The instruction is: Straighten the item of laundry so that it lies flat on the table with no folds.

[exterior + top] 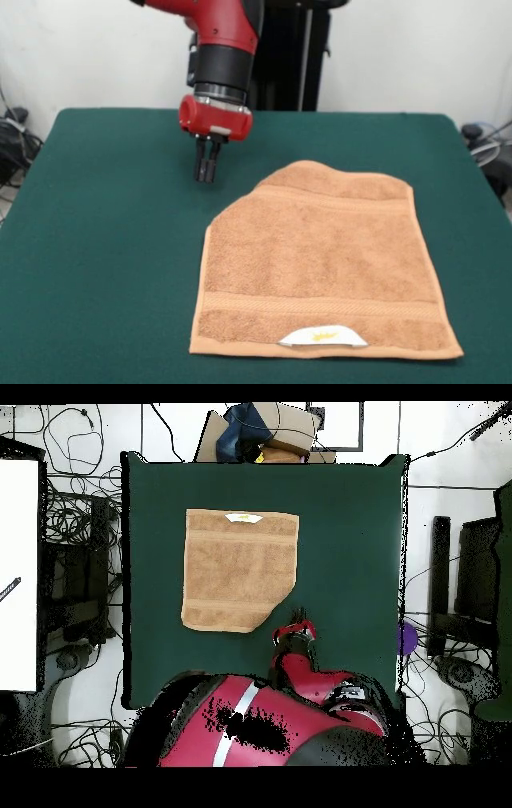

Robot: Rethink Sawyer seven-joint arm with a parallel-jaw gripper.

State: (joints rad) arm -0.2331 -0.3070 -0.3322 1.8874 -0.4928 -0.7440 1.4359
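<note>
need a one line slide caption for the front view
Sawyer gripper, fingers together, hovers by the far corner of a tan towel lying nearly flat on the green table, that corner folded under.

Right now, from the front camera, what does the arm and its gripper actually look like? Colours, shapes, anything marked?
The glossy red arm ends in a black cylindrical wrist section with a thin silver ring at its base. Under that sits a rounded red housing with a small pale grey block on its lower face. The gripper is two short, narrow black fingers. No cables or markings are readable on the arm.
</note>
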